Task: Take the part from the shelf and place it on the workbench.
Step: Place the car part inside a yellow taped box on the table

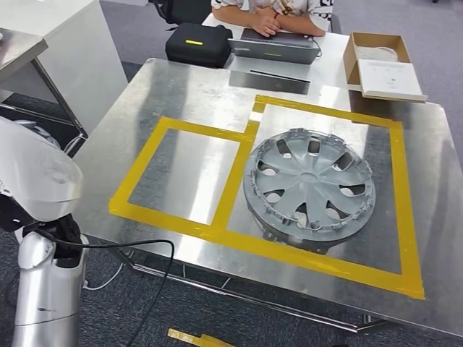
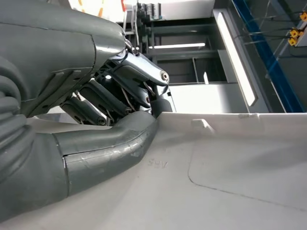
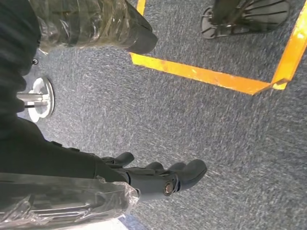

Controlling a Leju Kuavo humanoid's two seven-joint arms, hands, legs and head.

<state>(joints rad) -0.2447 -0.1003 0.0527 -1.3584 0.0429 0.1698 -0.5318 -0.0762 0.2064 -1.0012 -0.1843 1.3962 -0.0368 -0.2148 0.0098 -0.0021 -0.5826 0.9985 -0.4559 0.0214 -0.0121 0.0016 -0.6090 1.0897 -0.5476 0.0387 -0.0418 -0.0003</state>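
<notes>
Across the room: blue-grey carpet floor (image 3: 224,124) with yellow tape lines (image 3: 203,74) on it; a white desk (image 1: 65,43) stands at the far left of the head view.
Workbench: a shiny metal workbench (image 1: 180,94) spans most of the head view, marked with yellow tape (image 1: 240,238) into 2 rectangles side by side.
Left rectangle: bare reflective metal (image 1: 185,173).
Right rectangle: a grey wheel cover (image 1: 309,184) lies flat inside it, not touching the tape.
Far edge: a person (image 1: 268,18) sits behind the bench with hands together behind an open laptop (image 1: 273,47); a black case (image 1: 198,43) sits just beside the laptop, and an open cardboard box (image 1: 377,61) with a white sheet is at the far right.
Part: a large pale grey moulded panel (image 2: 224,172) lies against the left hand in the left wrist view; in the head view a white rounded shape (image 1: 35,177) at the left edge, off the bench, is possibly the same part.
Left hand: the left hand (image 2: 119,115) grips the panel's edge, thumb along one face, dark fingers curled over the rim.
Right hand: the right hand (image 3: 159,177) hangs above the carpet, fingers loosely apart, holding nothing.
</notes>
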